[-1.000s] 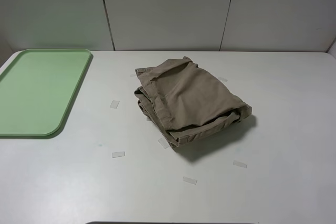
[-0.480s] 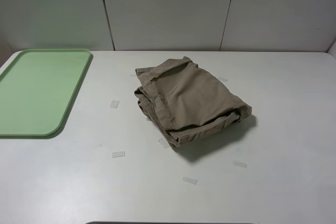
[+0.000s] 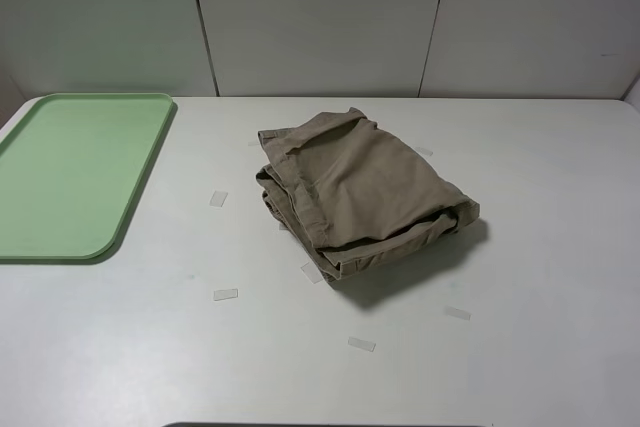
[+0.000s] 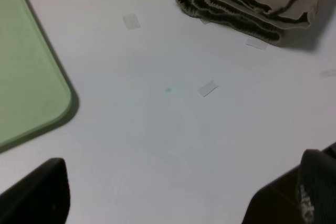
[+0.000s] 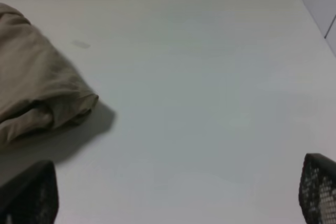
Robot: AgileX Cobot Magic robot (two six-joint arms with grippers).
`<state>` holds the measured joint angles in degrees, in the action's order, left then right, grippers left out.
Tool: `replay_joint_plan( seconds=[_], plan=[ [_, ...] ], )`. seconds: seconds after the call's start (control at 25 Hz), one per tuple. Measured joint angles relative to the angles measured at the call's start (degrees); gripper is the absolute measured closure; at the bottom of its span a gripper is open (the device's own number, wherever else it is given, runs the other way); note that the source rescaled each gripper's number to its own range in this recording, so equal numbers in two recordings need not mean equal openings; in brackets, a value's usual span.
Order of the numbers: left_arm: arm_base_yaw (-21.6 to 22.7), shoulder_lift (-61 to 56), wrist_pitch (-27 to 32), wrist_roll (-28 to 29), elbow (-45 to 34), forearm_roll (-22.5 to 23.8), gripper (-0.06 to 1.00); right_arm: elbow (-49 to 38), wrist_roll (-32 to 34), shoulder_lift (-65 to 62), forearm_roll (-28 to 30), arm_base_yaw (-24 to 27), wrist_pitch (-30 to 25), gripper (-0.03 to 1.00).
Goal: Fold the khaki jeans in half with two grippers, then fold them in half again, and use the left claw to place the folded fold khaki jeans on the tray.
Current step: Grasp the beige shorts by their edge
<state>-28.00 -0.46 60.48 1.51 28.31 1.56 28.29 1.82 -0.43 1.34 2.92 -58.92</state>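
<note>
I see jeans (image 3: 360,192) in thick folded pile, middle of table (image 3: 550,247). Folding looks done to me. Tray (image 3: 70,172) sits well apart, nothing on it. Left claw (image 4: 181,192) spread wide, holds nothing. Right gripper (image 5: 173,192) spread wide, holds nothing too. Left to do: grab pile, put on tray.

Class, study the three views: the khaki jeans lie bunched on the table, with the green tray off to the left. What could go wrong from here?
1. The khaki jeans lie in loose, uneven layers. The left fingers might pinch only the top layer, so the bundle could open when lifted.
2. The tray sits well apart from them. A one-sided carry may let cloth sag, drag on the table and land across the rim.
</note>
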Motion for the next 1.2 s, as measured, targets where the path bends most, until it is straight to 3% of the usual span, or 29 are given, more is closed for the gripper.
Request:
replay_joint_plan(
  seconds=[1.2],
  plan=[
    [0.0, 0.0, 0.0, 0.0, 0.0, 0.0, 0.05, 0.0, 0.0, 0.0, -0.05, -0.02, 0.0, -0.03]
  ],
)
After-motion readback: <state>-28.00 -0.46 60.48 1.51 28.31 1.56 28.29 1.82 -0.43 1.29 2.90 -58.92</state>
